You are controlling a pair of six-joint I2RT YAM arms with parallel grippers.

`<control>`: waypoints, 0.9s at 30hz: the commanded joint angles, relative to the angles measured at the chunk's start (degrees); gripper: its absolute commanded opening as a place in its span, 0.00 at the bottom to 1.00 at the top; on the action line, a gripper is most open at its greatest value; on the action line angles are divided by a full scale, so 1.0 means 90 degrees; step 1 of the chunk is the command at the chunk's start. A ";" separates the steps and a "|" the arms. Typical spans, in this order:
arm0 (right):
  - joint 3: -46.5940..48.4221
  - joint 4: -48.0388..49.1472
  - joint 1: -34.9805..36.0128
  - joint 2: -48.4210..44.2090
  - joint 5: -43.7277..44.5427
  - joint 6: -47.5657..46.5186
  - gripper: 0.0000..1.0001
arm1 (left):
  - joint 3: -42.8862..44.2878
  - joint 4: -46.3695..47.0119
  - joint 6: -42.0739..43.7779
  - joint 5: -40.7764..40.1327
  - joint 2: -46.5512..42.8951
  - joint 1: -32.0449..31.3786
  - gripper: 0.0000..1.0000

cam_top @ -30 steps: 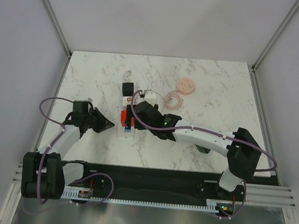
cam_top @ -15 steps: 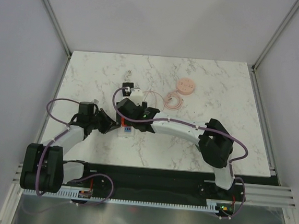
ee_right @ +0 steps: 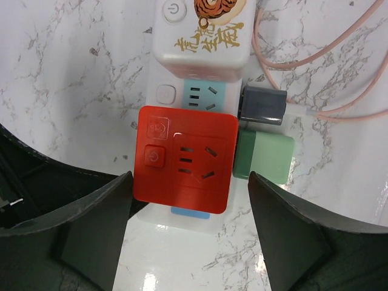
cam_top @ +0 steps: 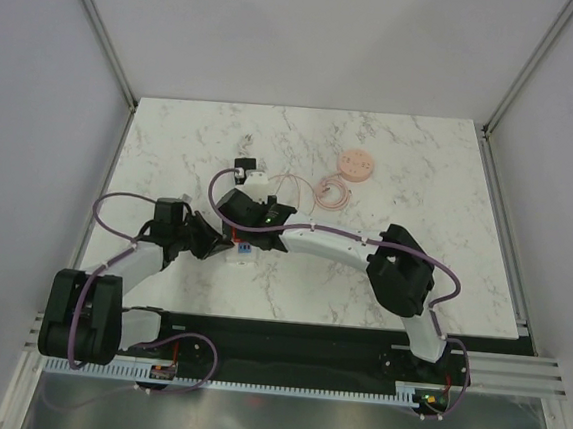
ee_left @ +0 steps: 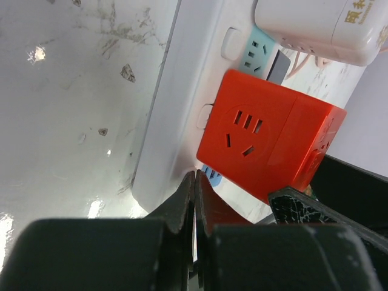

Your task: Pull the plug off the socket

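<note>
The socket (ee_right: 195, 222) is a long white power strip lying on the marble; its near end shows in the top view (cam_top: 247, 252). A red cube plug (ee_right: 185, 159) sits in it, also seen in the left wrist view (ee_left: 267, 148). My right gripper (ee_right: 190, 182) hangs over it, open, one finger on each side of the cube without touching. My left gripper (ee_left: 195, 179) is shut on nothing, its tips resting against the socket's near end (ee_left: 173, 121). From above, the left gripper (cam_top: 214, 243) and right gripper (cam_top: 237, 226) meet at the strip.
In the strip there are also a white block with a tiger drawing (ee_right: 203, 36), a grey plug (ee_right: 262, 104) with a pink cable, and a green plug (ee_right: 264, 157). A pink disc (cam_top: 355, 164) and a coiled pink cable (cam_top: 331, 192) lie at the back right.
My right arm swung left over the strip and its jaws narrowed around the red plug. My left gripper moved right to the strip's near end.
</note>
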 commanded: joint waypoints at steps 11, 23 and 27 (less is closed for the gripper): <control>0.0485 -0.0108 0.0024 0.0468 0.0152 -0.0136 0.82 | -0.0251 -0.0036 -0.0307 -0.0386 0.0216 -0.0026 0.02; 0.0621 -0.0118 0.0033 0.0683 0.0289 -0.0214 0.77 | -0.0251 -0.0300 -0.0365 -0.0513 0.0196 -0.0026 0.02; 0.0680 -0.0118 0.0024 0.0762 0.0289 -0.0234 0.70 | -0.0173 -0.0495 -0.0356 -0.0591 0.0138 -0.0026 0.02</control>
